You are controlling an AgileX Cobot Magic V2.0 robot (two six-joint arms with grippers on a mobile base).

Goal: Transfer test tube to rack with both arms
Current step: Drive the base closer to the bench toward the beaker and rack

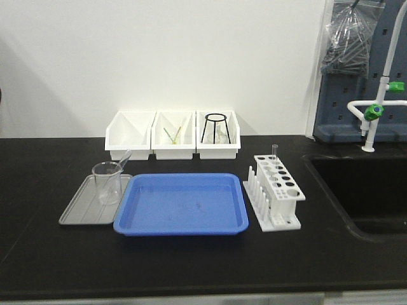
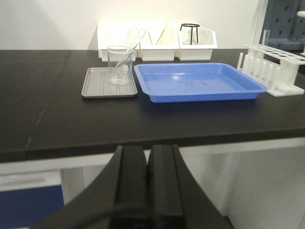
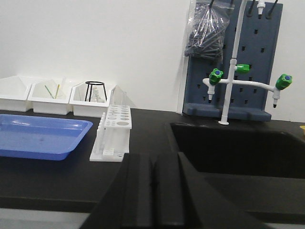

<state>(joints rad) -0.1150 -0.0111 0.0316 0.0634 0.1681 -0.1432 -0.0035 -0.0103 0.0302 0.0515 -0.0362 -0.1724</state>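
One test tube (image 1: 126, 156) is leaning in the beaker (image 1: 108, 184) on the grey tray (image 1: 76, 210), toward the left side of the tabletop (image 1: 51, 254). A second tube (image 1: 275, 150) is standing in a back hole of the rack (image 1: 278, 190), between the blue tray (image 1: 181, 204) and the sink (image 1: 362, 190). The left pincer (image 2: 147, 164) and right pincer (image 3: 152, 174) are hanging off the front edge, both pressed closed and holding nothing. To my eye, the pick-up, handover and insertion of the leaning tube are all waiting to be done.
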